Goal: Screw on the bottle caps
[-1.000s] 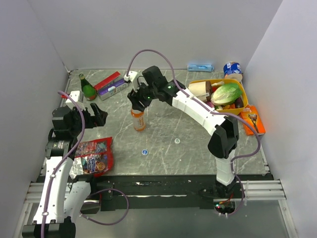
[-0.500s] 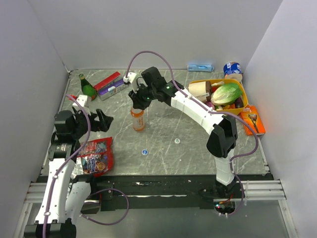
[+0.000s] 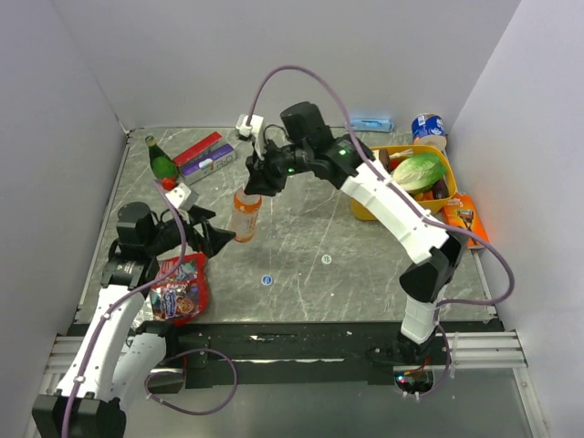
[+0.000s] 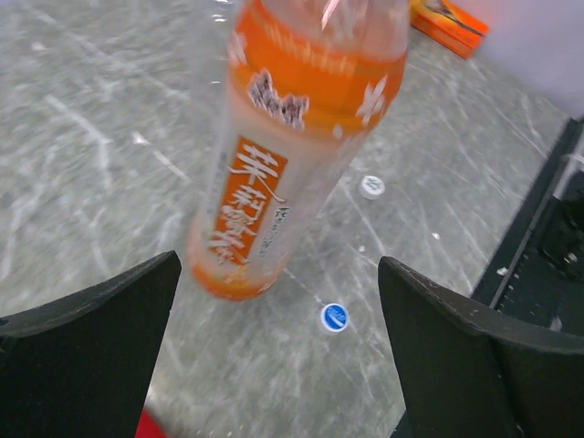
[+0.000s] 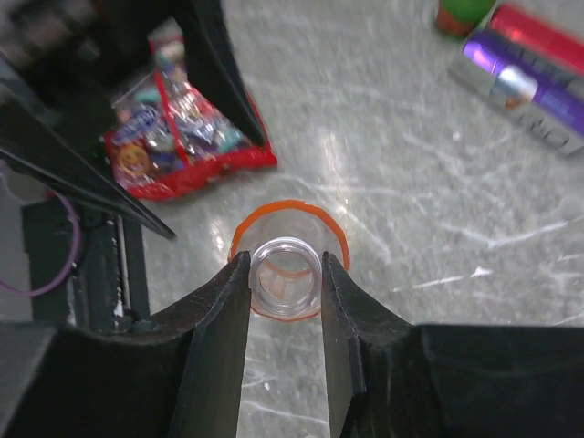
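Observation:
My right gripper (image 3: 255, 181) is shut on the open neck of the bottle (image 3: 245, 215), a small clear one with orange bands and an orange label. In the right wrist view the fingers (image 5: 215, 339) press both sides of the neck of the bottle (image 5: 286, 274). The bottle (image 4: 292, 155) hangs slightly tilted above the table, just ahead of my open left gripper (image 4: 278, 265), which holds nothing. My left gripper (image 3: 215, 239) sits close beside the bottle's base. The blue cap (image 3: 266, 280) (image 4: 335, 317) and the whitish cap (image 3: 326, 259) (image 4: 370, 187) lie loose on the table.
A red snack bag (image 3: 178, 287) lies under the left arm. A dark green glass bottle (image 3: 161, 164) and a red and purple box (image 3: 205, 155) are at the back left. A yellow tray (image 3: 366, 209) holding lettuce and an orange box (image 3: 465, 219) stand at the right.
The right gripper closed on the bottle's neck and carried it up and to the left. The left arm swung right, bringing its open gripper beside the bottle.

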Available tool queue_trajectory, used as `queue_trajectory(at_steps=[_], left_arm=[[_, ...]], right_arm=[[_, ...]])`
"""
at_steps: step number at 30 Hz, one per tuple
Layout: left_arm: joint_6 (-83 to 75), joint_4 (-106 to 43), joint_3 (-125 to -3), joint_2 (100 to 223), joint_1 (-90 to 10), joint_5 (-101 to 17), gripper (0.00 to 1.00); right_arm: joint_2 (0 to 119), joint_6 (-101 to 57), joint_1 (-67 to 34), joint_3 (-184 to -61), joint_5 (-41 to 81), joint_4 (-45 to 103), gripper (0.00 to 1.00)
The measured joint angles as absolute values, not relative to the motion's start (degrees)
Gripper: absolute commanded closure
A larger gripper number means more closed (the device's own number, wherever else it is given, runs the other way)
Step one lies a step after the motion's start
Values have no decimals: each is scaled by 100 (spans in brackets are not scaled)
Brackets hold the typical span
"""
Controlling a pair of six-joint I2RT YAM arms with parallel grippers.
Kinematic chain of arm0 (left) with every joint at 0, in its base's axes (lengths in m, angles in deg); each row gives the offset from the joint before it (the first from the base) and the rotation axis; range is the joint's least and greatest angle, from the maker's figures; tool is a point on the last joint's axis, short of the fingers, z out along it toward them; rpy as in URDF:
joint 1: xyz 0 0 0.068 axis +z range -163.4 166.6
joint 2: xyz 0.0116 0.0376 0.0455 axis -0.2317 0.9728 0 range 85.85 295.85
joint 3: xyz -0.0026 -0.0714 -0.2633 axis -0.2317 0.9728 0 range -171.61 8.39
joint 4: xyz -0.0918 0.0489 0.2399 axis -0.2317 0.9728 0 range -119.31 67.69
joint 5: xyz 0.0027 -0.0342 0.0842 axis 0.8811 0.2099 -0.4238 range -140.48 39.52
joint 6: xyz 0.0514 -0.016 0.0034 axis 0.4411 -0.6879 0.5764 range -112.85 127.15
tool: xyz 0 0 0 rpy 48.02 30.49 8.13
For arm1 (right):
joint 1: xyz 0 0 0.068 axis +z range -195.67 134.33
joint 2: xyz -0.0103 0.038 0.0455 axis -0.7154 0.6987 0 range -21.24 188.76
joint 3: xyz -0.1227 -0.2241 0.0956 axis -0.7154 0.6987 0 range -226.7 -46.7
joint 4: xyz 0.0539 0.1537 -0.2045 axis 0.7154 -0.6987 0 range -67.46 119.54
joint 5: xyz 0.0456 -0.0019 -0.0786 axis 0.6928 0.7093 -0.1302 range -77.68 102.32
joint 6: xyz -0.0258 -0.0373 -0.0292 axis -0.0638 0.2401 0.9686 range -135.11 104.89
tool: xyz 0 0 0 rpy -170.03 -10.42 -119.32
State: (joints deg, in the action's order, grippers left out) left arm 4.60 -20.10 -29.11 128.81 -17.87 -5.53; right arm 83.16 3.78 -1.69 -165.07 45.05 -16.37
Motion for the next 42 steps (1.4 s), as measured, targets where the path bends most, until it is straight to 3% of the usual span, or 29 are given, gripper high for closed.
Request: queue_trajectory(at_steps=[6, 20, 23, 28, 37, 38, 39, 42], left_arm=[[598, -2309, -2921, 13423, -2462, -632, 4], [974, -2935, -2924, 13810, -2659, -656, 1], [1264, -2904, -2924, 13865, -2827, -630, 5], [1573, -2970, -2924, 13871, -3043, -612, 21], [1673, -3376, -2803, 13908, -3046, -612, 27], [1653, -3490, -2738, 13908, -3048, -610, 28], [1629, -3614, -2655, 13908, -3052, -597, 33], [1494, -4104, -2390, 13908, -3111, -584, 40]], right_arm=[[8054, 269, -169, -16778, 4851, -1639, 100], [8034, 188, -173, -16780, 5301, -1701, 100], [8034, 184, -173, -16780, 5399, -1714, 100], [8034, 186, -173, -16780, 5465, -1773, 100], [8036, 230, -184, -16782, 5397, -1827, 100], [8036, 249, -184, -16798, 5375, -1884, 99], [8054, 273, -184, -16846, 5353, -1974, 74], [8176, 356, -184, -17147, 5281, -2308, 44]])
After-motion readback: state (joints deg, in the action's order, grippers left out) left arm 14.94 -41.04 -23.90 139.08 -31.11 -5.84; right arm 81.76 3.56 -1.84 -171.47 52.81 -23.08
